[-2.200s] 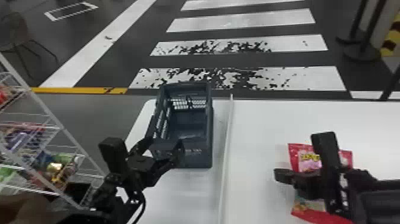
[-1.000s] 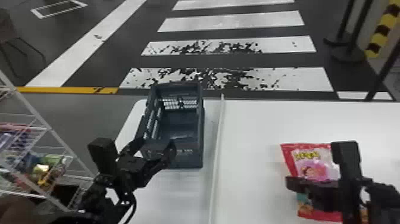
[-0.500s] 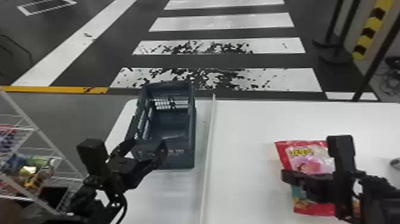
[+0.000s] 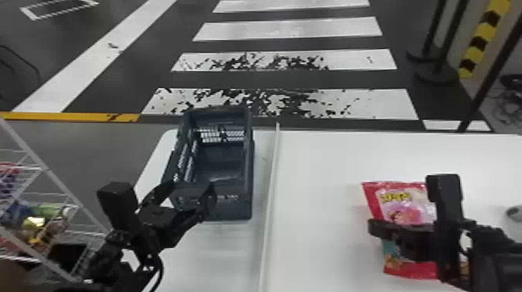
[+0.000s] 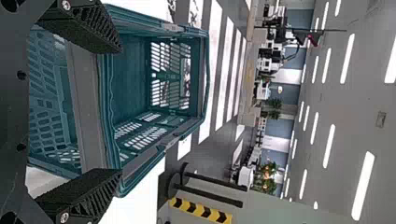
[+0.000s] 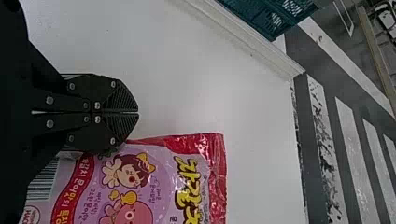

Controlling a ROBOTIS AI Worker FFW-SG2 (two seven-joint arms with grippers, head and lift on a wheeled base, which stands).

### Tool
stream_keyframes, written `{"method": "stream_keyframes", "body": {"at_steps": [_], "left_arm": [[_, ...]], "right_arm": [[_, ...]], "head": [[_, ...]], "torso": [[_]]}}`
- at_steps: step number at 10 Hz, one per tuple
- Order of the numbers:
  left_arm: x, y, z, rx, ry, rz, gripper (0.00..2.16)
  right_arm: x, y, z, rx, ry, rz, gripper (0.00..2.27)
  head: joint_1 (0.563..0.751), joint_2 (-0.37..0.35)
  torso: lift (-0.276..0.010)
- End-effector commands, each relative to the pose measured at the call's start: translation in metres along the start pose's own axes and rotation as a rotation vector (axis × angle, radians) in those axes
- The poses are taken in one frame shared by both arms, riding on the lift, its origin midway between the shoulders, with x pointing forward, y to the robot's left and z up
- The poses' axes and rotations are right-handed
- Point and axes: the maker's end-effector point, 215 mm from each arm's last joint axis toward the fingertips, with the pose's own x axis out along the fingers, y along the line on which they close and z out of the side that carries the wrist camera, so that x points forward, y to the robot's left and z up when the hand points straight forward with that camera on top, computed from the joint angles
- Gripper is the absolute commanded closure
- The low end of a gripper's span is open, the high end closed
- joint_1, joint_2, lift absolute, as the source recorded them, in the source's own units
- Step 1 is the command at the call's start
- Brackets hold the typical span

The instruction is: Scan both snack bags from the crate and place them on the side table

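Crate [image 4: 213,202]: upright and open-topped, with slotted walls; set on the tabletop [image 4: 326,167] by its far left corner.
Strip [image 4: 270,186]: a raised white line running in from the tabletop's far edge, just beside the crate on its right; a narrow gap separates them.
Snack bag [image 4: 404,205]: red border, pink-purple front, lying flat with its print up on the tabletop, right of the strip, in from the far edge and well apart from the crate. A teal patch shows at its nearer part; whether it belongs to a second bag cannot be told.
Left gripper [image 4: 192,190]: located at the crate's near wall.
Left jaws: apart. In the left wrist view, the left gripper [image 5: 121,111] has one finger toward each end of that wall; contact cannot be told.
Right gripper [image 4: 372,228]: located over the snack bag, pointing toward the strip.
Right jaws: together. In the right wrist view, the right gripper [image 6: 138,113] has its tips met alongside the bag's red border; contact with the bag cannot be told.
Grey object [image 4: 514,212]: on the tabletop, right of the snack bag, partly cut off by the head view.
Wire rack [image 4: 46,171]: beyond the tabletop's left edge, holding colourful packets [image 4: 37,222].
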Motion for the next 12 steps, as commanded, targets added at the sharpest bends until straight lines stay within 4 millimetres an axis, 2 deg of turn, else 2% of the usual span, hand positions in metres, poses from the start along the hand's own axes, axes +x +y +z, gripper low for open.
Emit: {"method": "stream_keyframes", "body": {"at_steps": [1, 2, 4, 6, 7, 8, 10, 12], "left_arm": [[-0.001, 0.0, 0.0, 0.0, 0.0, 0.0, 0.09], [-0.001, 0.0, 0.0, 0.0, 0.0, 0.0, 0.09], [-0.001, -0.001, -0.001, 0.0, 0.002, -0.001, 0.09], [-0.003, 0.0, 0.0, 0.002, 0.0, 0.001, 0.09], [-0.003, 0.0, -0.001, 0.001, 0.001, 0.002, 0.09], [-0.003, 0.001, 0.0, 0.003, 0.0, 0.001, 0.09], [-0.002, 0.002, 0.0, 0.003, 0.001, 0.003, 0.09], [-0.001, 0.003, -0.001, 0.002, 0.002, 0.004, 0.09]], "right_arm": [[-0.002, -0.005, -0.001, 0.008, 0.001, -0.009, 2.26], [-0.002, -0.005, 0.001, 0.016, -0.006, -0.003, 2.26], [-0.006, 0.016, 0.01, 0.094, -0.054, 0.094, 2.25], [-0.028, 0.022, 0.048, 0.12, -0.163, 0.142, 2.26], [-0.041, 0.012, 0.07, 0.153, -0.252, 0.155, 2.25], [-0.052, -0.006, 0.086, 0.161, -0.325, 0.126, 2.26], [-0.069, -0.057, 0.086, 0.181, -0.377, -0.005, 2.26], [-0.094, -0.105, 0.075, 0.197, -0.412, -0.121, 2.25]], "head": [[0.695, 0.143], [0.695, 0.138], [0.695, 0.136], [0.695, 0.153], [0.695, 0.153], [0.695, 0.143], [0.695, 0.107], [0.695, 0.038]], "torso": [[-0.095], [-0.095], [-0.095], [-0.095], [-0.095], [-0.095], [-0.095], [-0.095]]}}
